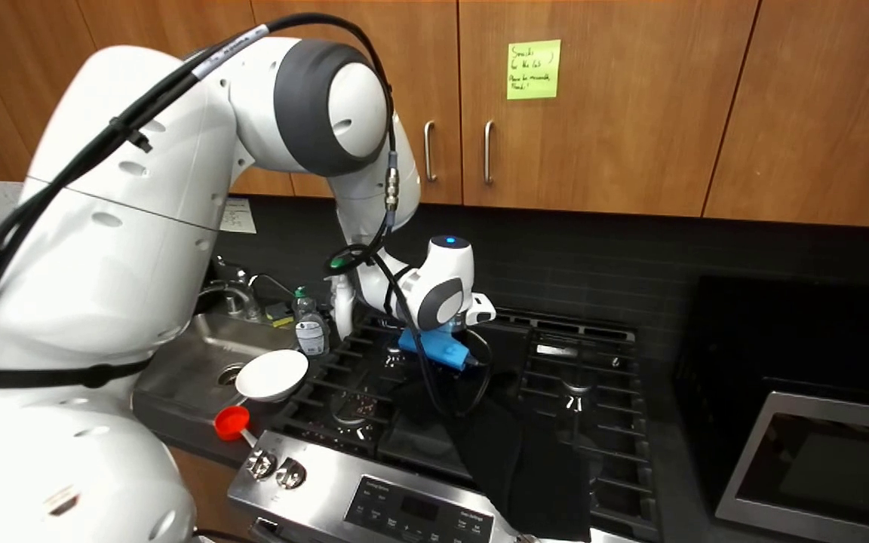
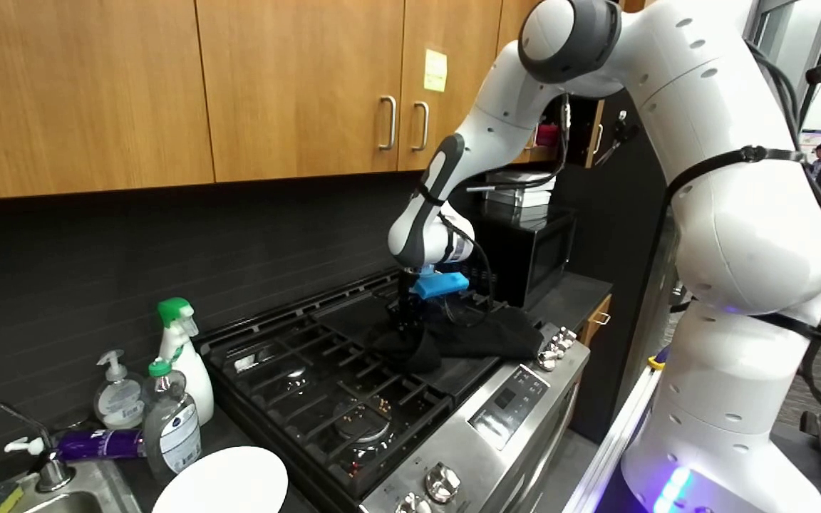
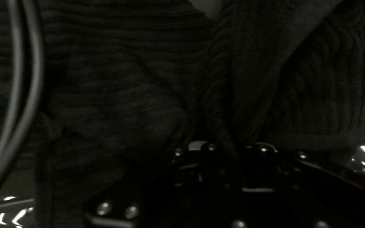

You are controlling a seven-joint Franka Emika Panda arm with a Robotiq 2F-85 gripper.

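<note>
Gripper [image 3: 231, 148] low at stove [image 1: 310, 498], pinched (I think; wrist view v. dark) on bunched fold of black cloth [image 3: 122, 79]. Rest of cloth lies rumpled across stove top, one end out to front edge just beside ctrl panel [image 1: 419, 514]. Blue piece [image 1: 438, 349] nr gripper, cable [image 3: 39, 63] looped close by. White bowl [image 1: 272, 375] & red cup [image 1: 232, 422] by sink [image 1: 185, 369]; spray btl [image 2: 201, 377] w/ green head stands just beside stove.

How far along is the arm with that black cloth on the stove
So far: the cloth lies over part of the stove. In hand: the claw looks shut on a gathered part of it. Left, it seems: that grip isn't released yet, and bits sit around an uncovered burner.
</note>
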